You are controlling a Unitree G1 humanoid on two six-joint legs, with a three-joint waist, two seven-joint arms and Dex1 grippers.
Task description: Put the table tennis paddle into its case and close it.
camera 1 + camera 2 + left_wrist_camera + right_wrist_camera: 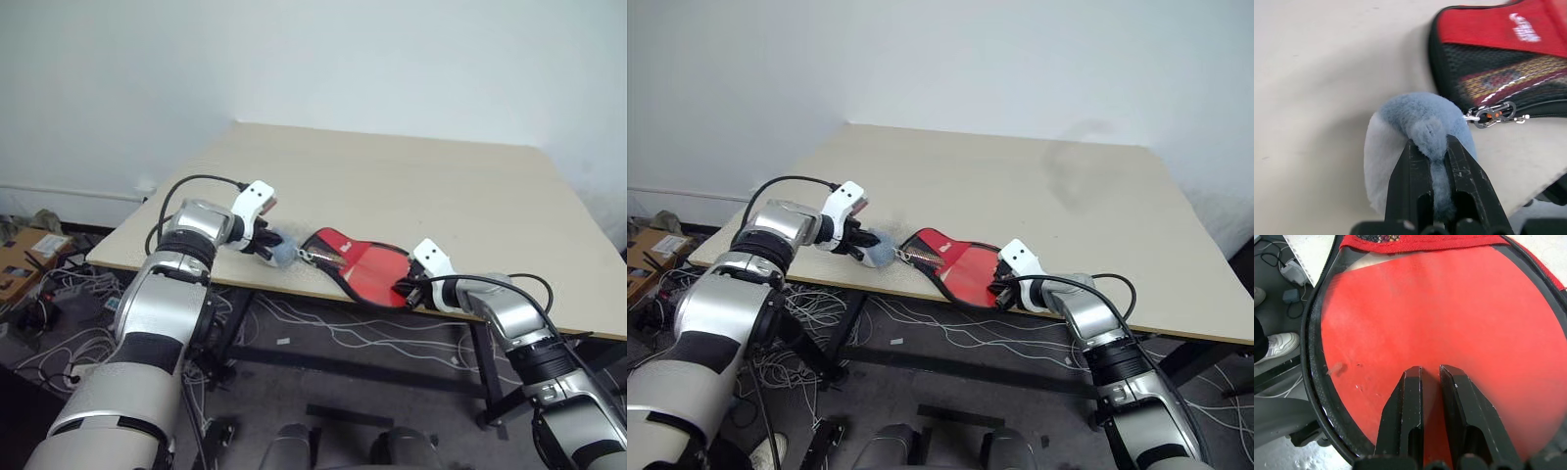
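At the near edge of the pale wooden bench (pixel 470 186), the right gripper (pixel 406 290) rests on the round red face inside the red, paddle-shaped soft case (pixel 358 266), fingers nearly together. The red-faced table tennis paddle (pixel 1440 328) lies inside it. To its left, the left gripper (pixel 1432 161) is clamped on the fluffy grey-blue zipper pompom (pixel 1415 132). The case overhangs the edge, so a hard tug could likely drag it off; far bench space is free.

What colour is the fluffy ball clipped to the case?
Grey-blue with a white patch, clearest in the left wrist view.
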